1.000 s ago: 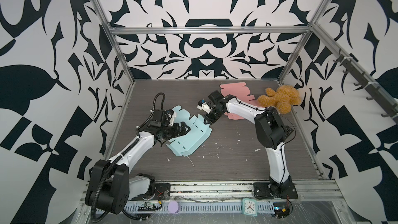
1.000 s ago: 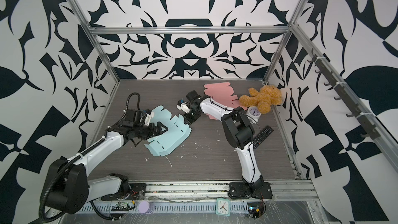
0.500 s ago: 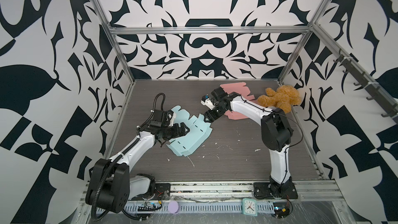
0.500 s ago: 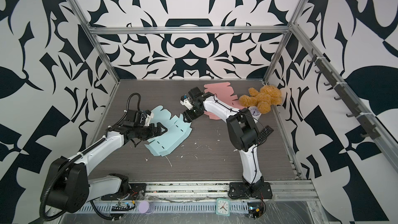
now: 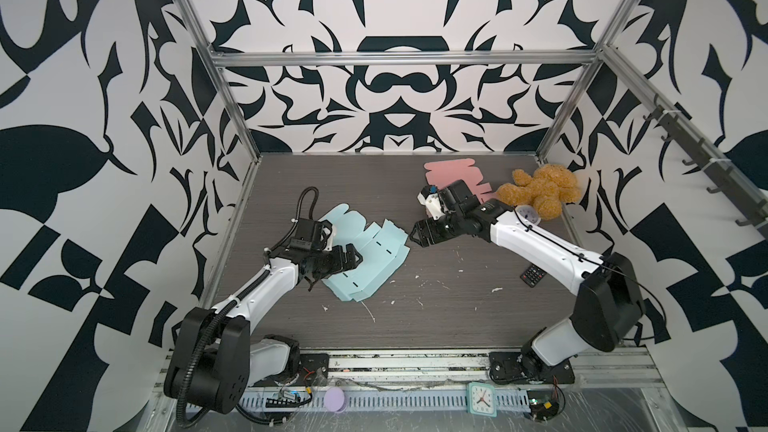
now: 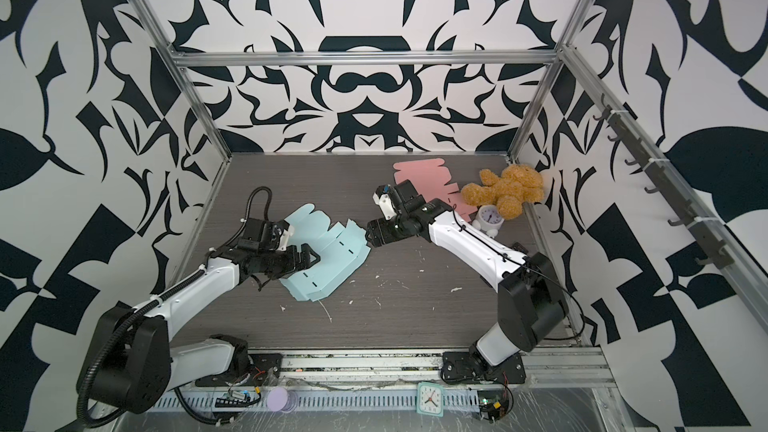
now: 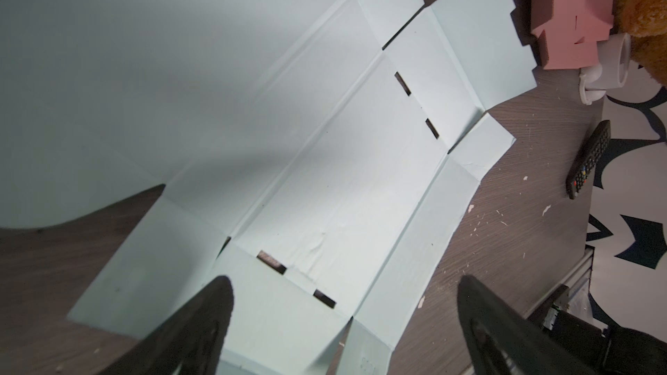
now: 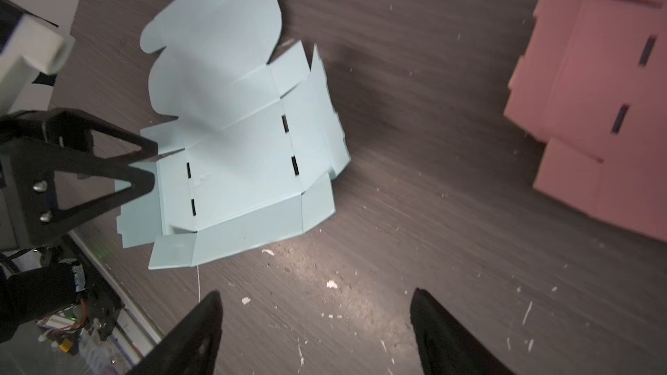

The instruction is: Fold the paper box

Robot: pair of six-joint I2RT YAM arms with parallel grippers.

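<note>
The blue box sheet lies unfolded and mostly flat on the left-centre of the table. The left end effector sits over the sheet's left edge with its jaws spread wide. Whether a finger touches the paper I cannot tell. The right end effector hangs just beside the sheet's right corner, jaws spread, gripping nothing.

Both top views give the layout: a pink sheet at the back and a teddy bear in the back right corner. In a top view a remote lies in the open beside the right arm, and in a top view a white clock in front of the bear shows its face.

The left wrist view adds the blue sheet's creases, its four slots and a small wrinkle between the two slots nearest the fingers. The right wrist view shows what the top views flatten: the flaps on the sheet's right side tilt up off the table. It also shows white scraps dotting the bare wood ahead of that arm's own fingers.

A second ago the right end effector was pressed together over those right flaps. It has since opened and drawn back off the paper. The left arm and the sheet have hardly shifted.
</note>
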